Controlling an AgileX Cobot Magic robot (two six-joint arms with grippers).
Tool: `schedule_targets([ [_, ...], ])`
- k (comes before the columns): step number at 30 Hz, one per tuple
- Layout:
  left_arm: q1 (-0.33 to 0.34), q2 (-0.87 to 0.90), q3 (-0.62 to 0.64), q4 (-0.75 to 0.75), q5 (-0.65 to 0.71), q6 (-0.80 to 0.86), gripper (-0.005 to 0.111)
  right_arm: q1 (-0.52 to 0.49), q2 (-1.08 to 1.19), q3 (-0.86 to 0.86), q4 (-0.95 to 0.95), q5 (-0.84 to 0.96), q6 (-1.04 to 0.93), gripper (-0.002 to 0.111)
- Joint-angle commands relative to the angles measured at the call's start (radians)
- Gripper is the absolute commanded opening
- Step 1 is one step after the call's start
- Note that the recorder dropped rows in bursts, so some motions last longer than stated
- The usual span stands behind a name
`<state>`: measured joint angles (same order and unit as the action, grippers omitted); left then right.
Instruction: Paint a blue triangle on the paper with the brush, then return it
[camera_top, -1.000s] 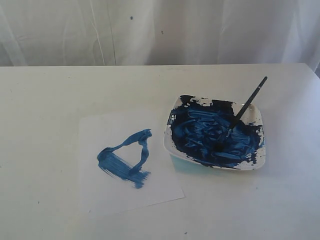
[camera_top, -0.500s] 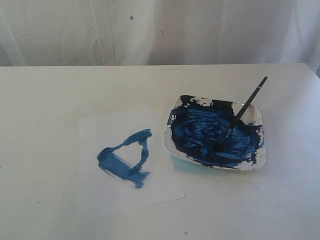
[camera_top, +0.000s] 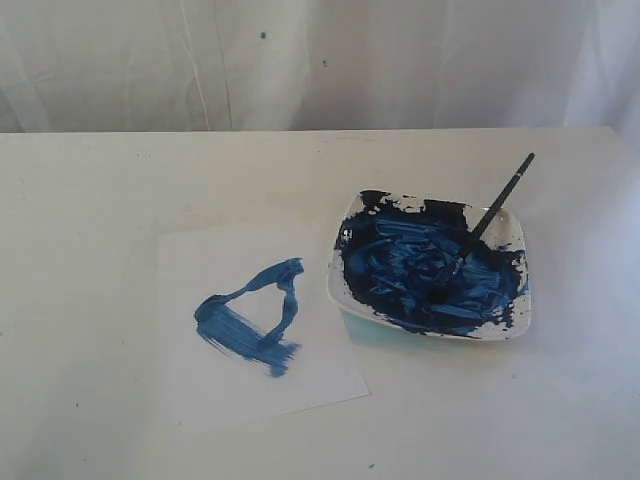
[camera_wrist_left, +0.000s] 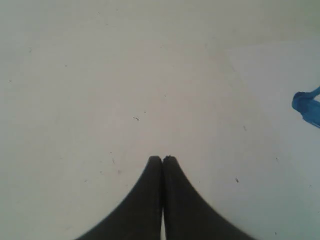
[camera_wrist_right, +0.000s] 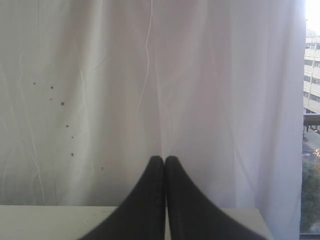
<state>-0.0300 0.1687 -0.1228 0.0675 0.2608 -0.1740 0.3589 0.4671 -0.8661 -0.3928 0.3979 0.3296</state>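
The blue triangle (camera_top: 252, 316) is painted on the white paper (camera_top: 200, 390), which lies flat left of the dish (camera_top: 515, 232). The black-handled brush (camera_top: 490, 218) leans in the dish, tip down in the blue paint, handle sticking up over the far right rim. Neither arm shows in the exterior view. My left gripper (camera_wrist_left: 162, 159) is shut with nothing in it, above bare table; a corner of the blue triangle (camera_wrist_left: 307, 106) and the paper (camera_wrist_left: 280, 75) show at the edge of that view. My right gripper (camera_wrist_right: 164, 159) is shut and empty, facing the curtain.
A white curtain (camera_top: 300, 60) hangs behind the table's far edge. The white tabletop (camera_top: 120, 200) stretches around paper and dish. A window with buildings (camera_wrist_right: 311, 100) shows past the curtain's edge in the right wrist view.
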Motion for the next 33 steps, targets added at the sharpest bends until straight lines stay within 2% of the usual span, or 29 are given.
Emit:
schedule_targets([
  [1,-0.043,-0.005,0.08,0.017,-0.165,-0.006,0.0,-0.01,-0.004,0.003,-0.003,-0.002,-0.012,0.0],
  [5,-0.043,-0.005,0.123,0.024,-0.311,-0.002,0.0,-0.01,-0.004,0.003,-0.003,-0.002,-0.012,0.0],
  [12,-0.041,-0.005,0.123,0.024,-0.225,0.107,0.0,-0.01,-0.004,0.003,-0.003,-0.002,-0.012,0.0],
  [19,-0.041,-0.079,0.123,0.022,-0.014,0.11,0.0,-0.01,-0.004,0.003,-0.003,-0.002,-0.012,0.0],
  [27,-0.041,-0.169,0.123,0.01,-0.014,0.092,0.0,-0.01,-0.004,0.003,-0.003,-0.002,-0.012,0.0],
  [33,-0.023,-0.169,0.123,-0.007,-0.014,0.039,0.0,-0.01,-0.004,0.003,-0.003,-0.004,-0.012,0.0],
])
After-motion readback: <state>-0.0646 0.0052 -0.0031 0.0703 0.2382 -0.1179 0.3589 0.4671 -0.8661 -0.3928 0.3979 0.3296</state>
